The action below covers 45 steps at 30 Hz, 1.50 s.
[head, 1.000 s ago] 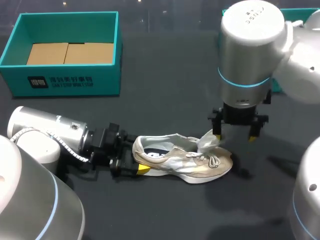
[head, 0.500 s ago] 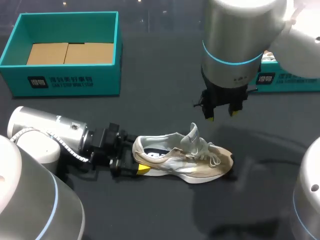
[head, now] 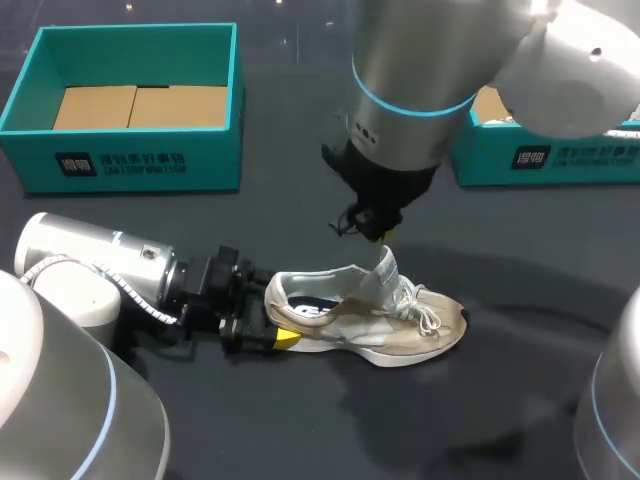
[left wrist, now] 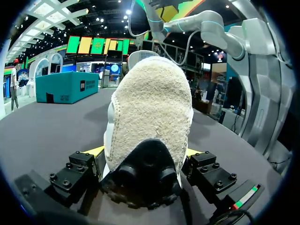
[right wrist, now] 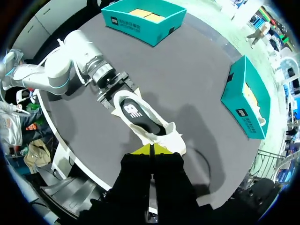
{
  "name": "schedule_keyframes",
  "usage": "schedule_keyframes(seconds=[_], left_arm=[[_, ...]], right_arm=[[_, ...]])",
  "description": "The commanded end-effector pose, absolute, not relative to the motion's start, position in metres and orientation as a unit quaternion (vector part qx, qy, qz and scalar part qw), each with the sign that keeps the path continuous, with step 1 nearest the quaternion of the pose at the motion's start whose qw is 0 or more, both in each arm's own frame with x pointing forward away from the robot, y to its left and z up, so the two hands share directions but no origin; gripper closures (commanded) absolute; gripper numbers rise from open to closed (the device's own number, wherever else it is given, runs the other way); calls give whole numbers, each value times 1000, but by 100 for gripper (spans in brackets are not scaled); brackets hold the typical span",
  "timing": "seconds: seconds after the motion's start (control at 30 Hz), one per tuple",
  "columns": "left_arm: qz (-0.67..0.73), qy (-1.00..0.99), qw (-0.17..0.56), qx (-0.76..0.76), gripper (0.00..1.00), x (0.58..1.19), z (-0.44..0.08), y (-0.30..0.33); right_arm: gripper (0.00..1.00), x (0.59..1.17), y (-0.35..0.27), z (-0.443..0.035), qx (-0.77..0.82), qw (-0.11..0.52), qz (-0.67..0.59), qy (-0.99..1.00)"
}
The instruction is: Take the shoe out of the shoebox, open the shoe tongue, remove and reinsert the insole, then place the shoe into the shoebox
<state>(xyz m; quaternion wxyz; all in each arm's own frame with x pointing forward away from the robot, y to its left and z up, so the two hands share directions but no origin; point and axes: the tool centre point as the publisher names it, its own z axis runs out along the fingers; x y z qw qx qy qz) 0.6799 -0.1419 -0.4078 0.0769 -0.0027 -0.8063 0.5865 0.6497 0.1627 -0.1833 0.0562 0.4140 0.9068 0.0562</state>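
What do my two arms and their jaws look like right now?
The left arm and right arm are silver-white cylinders, each with a thin light-blue ring. A ribbed pale cable loops along the left arm. Both end in black jaws with yellow tips.

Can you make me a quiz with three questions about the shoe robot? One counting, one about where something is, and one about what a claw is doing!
1. How many teal shoeboxes are on the table?
A one
B four
C two

2. Where is the shoe?
A inside a box
B lying on the table
C hanging in the air

3. The right gripper is:
A shut and empty
B shut on the shoe
C wide open

Answers:
1 C, one box stands at each far side.
2 B, it lies on the dark tabletop with the left gripper clamping its heel.
3 A, its yellow tips meet above the tongue with nothing between them.
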Motion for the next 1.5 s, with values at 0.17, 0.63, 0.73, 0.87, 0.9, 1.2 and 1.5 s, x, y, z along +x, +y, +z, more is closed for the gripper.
schedule_keyframes(seconds=[0.17, 0.63, 0.73, 0.87, 0.9, 1.2, 1.5], left_arm=[[587, -806, 76, -2, 100, 679, -408, -141], [587, -806, 76, -2, 100, 679, -408, -141], [587, -806, 76, -2, 100, 679, -408, -141], [587, -806, 76, -2, 100, 679, -408, -141], [587, -806, 76, -2, 100, 679, -408, -141], [587, -806, 76, -2, 100, 679, -408, -141], [587, -806, 76, -2, 100, 679, -408, -141]], right_arm=[[100, 657, 170, -195, 286, 15, 60, 956], [100, 658, 213, -247, 122, 1, 67, 990], [100, 658, 213, -247, 122, 1, 67, 990], [100, 658, 213, -247, 122, 1, 67, 990], [100, 658, 213, -247, 122, 1, 67, 990], [100, 660, 217, -297, 107, 6, 96, 990], [100, 660, 217, -303, 107, 4, 96, 990]])
